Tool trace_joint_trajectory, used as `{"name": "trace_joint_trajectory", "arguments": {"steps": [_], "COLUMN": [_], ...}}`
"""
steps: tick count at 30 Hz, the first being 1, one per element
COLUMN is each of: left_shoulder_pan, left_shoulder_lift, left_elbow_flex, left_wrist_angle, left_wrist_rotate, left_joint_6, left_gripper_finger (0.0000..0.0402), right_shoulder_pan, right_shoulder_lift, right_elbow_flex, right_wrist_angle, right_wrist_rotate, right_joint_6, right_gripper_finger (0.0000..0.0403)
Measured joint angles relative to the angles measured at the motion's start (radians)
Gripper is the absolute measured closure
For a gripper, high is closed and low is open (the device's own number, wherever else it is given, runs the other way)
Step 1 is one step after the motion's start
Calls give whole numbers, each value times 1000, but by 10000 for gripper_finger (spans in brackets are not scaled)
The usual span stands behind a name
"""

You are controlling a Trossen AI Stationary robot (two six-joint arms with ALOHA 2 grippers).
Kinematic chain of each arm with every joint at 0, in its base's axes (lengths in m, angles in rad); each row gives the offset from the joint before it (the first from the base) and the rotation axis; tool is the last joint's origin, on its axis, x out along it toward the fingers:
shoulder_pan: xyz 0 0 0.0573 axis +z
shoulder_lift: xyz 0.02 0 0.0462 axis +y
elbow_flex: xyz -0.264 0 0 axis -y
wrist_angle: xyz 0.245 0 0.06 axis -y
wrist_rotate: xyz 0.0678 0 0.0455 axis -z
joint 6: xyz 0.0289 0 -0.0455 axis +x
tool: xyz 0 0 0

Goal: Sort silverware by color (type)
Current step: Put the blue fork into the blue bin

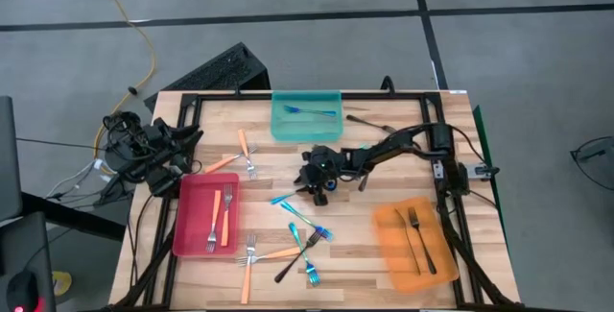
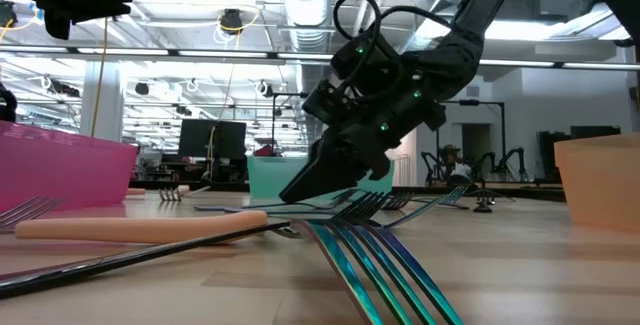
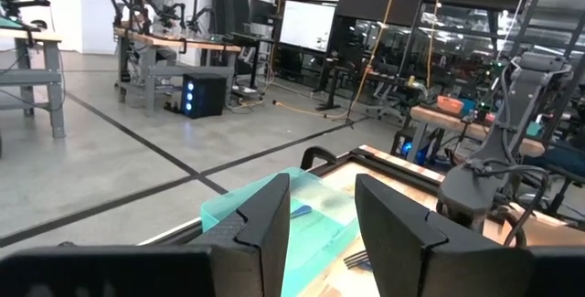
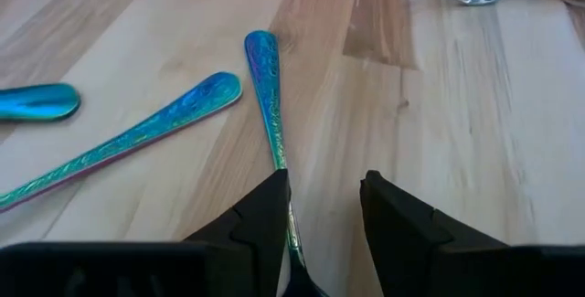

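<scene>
Blue forks (image 1: 299, 218) lie loose mid-frame in the high view, a small cluster just below the right gripper (image 1: 317, 189); in the right wrist view three iridescent blue handles show, & one of them (image 4: 268, 96) runs straight down into the gap between the two dark fingers (image 4: 260, 215). Jaws are parted w/ that handle between them, low on the wood; can't tell if they've pinched it yet, looks more like lined up for the pick than gripping. Low view backs this: gripper nose angled down to the tabletop right at the fork pile. Why here: one blue fork (image 1: 309, 111) already sits in the teal tray (image 1: 305, 130) at upper centre, so presumably this one goes there too. Other kinds: two orange-handled forks (image 1: 221, 218) in the red tray (image 1: 190, 224) at lower left, two dark forks (image 1: 419, 235) in the orange tray (image 1: 398, 254) at lower right, so sorting is partly done. Strays remain: orange-handled ones left of centre (image 1: 246, 155) & near the bottom edge (image 1: 251, 259), a dark one (image 1: 365, 120) right of the teal tray. Left gripper (image 3: 320, 219) is parked off the table's upper-left edge, fingers apart, holding nothing, facing the teal tray.
</scene>
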Motion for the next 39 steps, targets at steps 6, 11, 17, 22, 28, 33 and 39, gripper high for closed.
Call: {"name": "trace_joint_trajectory", "arguments": {"steps": [6, 11, 17, 22, 28, 33, 39], "left_shoulder_pan": [0, 0, 0, 0, 0, 0, 0], "left_shoulder_lift": [0, 0, 0, 0, 0, 0, 0], "left_elbow_flex": [0, 0, 0, 0, 0, 0, 0], "left_wrist_angle": [-1, 0, 0, 0, 0, 0, 0], "left_wrist_rotate": [-1, 0, 0, 1, 1, 0, -1], "left_joint_6": [0, 0, 0, 0, 0, 0, -1], "left_gripper_finger": [289, 289, 289, 289, 289, 289, 289], "right_shoulder_pan": [3, 9, 31, 45, 40, 33, 28], "right_shoulder_lift": [-73, -138, -115, -50, 4, 11, 12], "right_elbow_flex": [-6, -1, -2, -4, -1, 0, 0], "right_wrist_angle": [-3, 22, 31, 25, 47, 48, 28], "right_wrist_rotate": [-17, -20, -21, -21, -31, -32, 14], "right_joint_6": [-4, -4, -3, 2, 36, 42, 80], "right_gripper_finger": [241, 241, 241, 241, 241, 241, 271]}}
